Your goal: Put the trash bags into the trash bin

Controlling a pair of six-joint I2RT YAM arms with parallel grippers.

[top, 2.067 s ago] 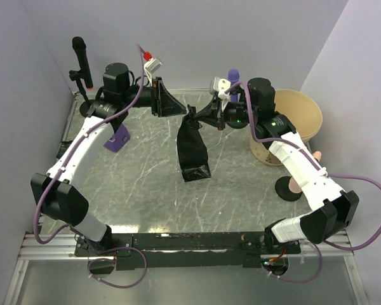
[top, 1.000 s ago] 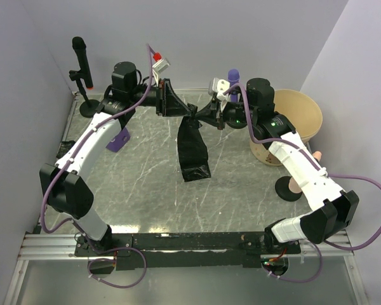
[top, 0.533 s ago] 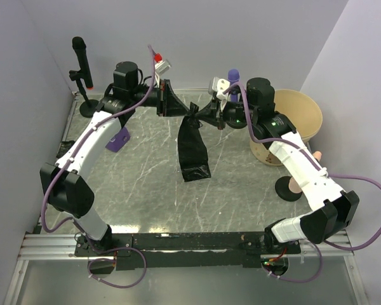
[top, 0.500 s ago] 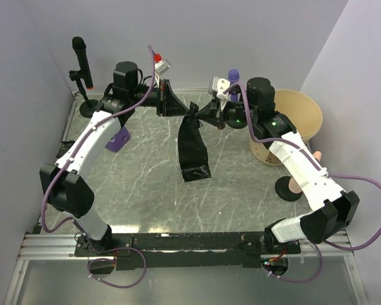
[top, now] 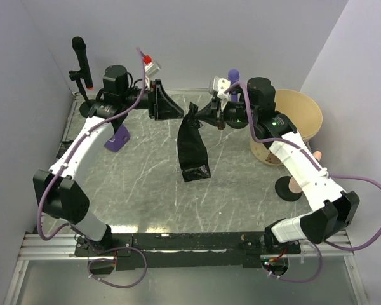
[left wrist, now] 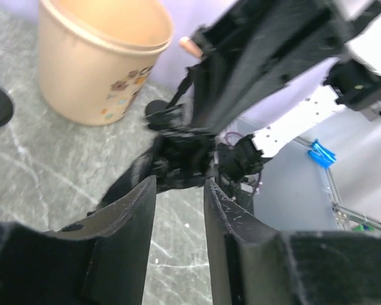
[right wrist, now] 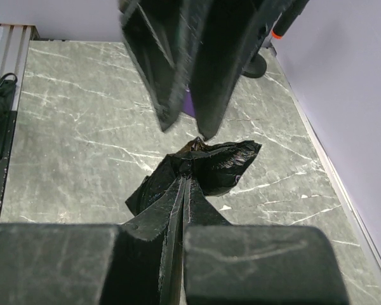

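**One trash bag pinched aloft mid-bench, bin standing at 3 o'clock**

Your right arm (top: 298,165) reaches in from 3 o'clock toward the far middle of the bench (top: 140,190). Its jaws are pressed together on the gathered top of the trash bag (top: 193,149). In the right wrist view the black film (right wrist: 203,165) fans out from between the two closed fingers. The bag hangs from that pinch as a long, crumpled strip. Its lower end reaches toward 6 o'clock and seems to rest on the grey marbled surface near the centre.

Your left arm (top: 82,146) comes in from 9 o'clock and points across at the same bunched top. Its jaws are spread partway, with a clear gap between the fingers in the left wrist view. Their tips sit just beside the crumpled knot of the bag (left wrist: 178,152). You cannot tell from these views whether they touch the film, and they are not closed on it.

The trash bin (top: 301,117) stands upright at the bench's right edge, around 2 to 3 o'clock, just behind your right arm's wrist. Its pale inside faces up, and a small print shows on its side (left wrist: 95,63).

A black microphone (top: 80,60) stands at 10 o'clock in the far left corner. A purple block (top: 117,138) lies beside the left arm. A round black base (top: 291,189) sits at 4 o'clock, near the right arm.
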